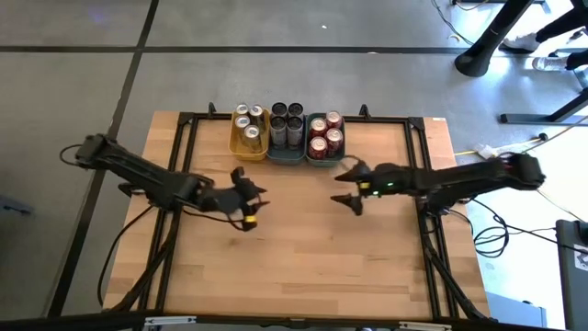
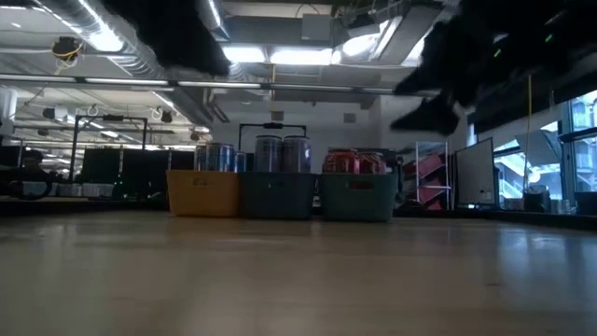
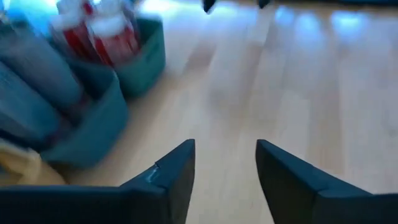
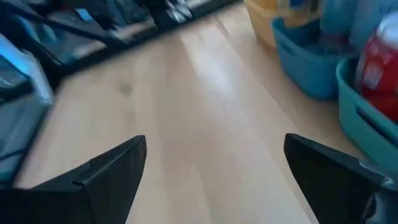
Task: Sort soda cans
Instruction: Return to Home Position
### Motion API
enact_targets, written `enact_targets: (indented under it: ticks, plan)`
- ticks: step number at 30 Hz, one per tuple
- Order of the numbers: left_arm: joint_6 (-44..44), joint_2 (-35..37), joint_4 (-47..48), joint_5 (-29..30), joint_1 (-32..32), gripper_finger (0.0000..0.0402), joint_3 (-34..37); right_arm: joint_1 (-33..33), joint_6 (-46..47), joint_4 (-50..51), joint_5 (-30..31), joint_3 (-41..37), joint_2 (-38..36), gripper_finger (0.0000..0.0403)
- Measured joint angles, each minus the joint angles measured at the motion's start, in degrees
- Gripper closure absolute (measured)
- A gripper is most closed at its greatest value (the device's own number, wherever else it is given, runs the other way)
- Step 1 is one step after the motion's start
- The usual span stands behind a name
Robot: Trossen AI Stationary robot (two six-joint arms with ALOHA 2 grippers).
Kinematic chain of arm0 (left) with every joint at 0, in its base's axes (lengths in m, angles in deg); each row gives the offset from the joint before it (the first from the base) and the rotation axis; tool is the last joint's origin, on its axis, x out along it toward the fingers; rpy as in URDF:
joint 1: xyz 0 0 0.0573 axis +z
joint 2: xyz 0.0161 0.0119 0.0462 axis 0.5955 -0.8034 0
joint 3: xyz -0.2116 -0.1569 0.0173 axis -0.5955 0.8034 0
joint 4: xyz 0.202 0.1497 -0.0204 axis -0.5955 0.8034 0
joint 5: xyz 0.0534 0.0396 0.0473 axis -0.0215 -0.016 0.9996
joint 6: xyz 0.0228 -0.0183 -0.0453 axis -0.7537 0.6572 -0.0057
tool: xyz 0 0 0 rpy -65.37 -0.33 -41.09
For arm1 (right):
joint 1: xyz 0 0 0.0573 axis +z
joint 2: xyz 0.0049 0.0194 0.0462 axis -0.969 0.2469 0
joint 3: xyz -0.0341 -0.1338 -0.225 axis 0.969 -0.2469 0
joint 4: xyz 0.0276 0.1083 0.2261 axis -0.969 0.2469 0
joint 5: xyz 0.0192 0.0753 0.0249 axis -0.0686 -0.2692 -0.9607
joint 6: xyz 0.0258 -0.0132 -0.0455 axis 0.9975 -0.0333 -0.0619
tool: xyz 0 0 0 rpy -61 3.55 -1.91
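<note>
Plainly, the soda cans (image 1: 294,122) are all gathered in three bins set side by side along the far edge of the table (image 1: 294,267), and the dark teal bin (image 2: 278,196) in the middle of that row is the mark from which the rest can be placed. It holds the dark cans (image 1: 278,122), standing upright with their tops showing. Touching it on the left arm's side is the yellow bin (image 2: 203,194), filled with the silver-grey cans (image 1: 253,134). Touching it on the right arm's side is the green bin (image 2: 357,198), which carries the red cans (image 1: 319,144). There seem to be about four cans to a bin, though from above the tops crowd together too closely for a sure count. No can lies on the bare wood on the near side of the dark teal bin. The left gripper (image 1: 253,198) hangs above the table, nearer the front than the dark teal bin and off toward the yellow bin's side. Its fingers (image 3: 177,171) are parted with only bare wood showing between them, and nothing is held. The right gripper (image 1: 342,188) hangs above the table too, just in front of the dark teal bin's green neighbour. Its fingers (image 4: 112,171) are spread wide and also hold nothing. The two grippers point toward each other across the open board in front of the dark teal bin, well apart and touching no bin.
</note>
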Motion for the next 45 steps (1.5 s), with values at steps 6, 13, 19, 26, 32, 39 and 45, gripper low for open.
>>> enact_targets:
  ticks: [6, 13, 19, 26, 32, 39, 45]
  plan:
    - [-11.5, 12.2, -1.4, -2.1, 1.4, 0.0299, 4.1, -0.2, -3.2, 10.9, 0.9, 0.0, -18.2, 0.0026]
    - [-11.6, 24.6, -8.8, -13.9, 5.5, 0.0393, 16.1, -0.2, -5.9, 20.2, 4.9, -0.1, -31.4, 0.0138]
    - [-10.0, 33.9, -22.5, -16.3, 6.2, 0.0394, 27.8, -0.1, -6.2, 22.1, 3.9, -3.1, -38.2, 0.0296]
    - [-9.0, 42.3, -28.3, -17.2, 6.1, 0.0398, 35.1, -0.1, -4.9, 16.9, 5.5, -11.5, -46.5, 0.0391]
    - [-10.2, 48.0, -28.3, -18.4, 6.1, 0.0400, 38.8, -0.1, -4.3, 14.5, 5.3, -16.7, -51.8, 0.0373]
    - [-11.8, 54.8, -30.4, -18.7, 6.1, 0.0400, 44.3, -0.1, -3.4, 11.9, 4.5, -21.6, -55.9, 0.0399]
    - [-14.5, 62.3, -27.6, -19.0, 8.0, 0.0401, 46.0, -0.1, -4.3, 10.3, 4.8, -24.9, -59.8, 0.0394]
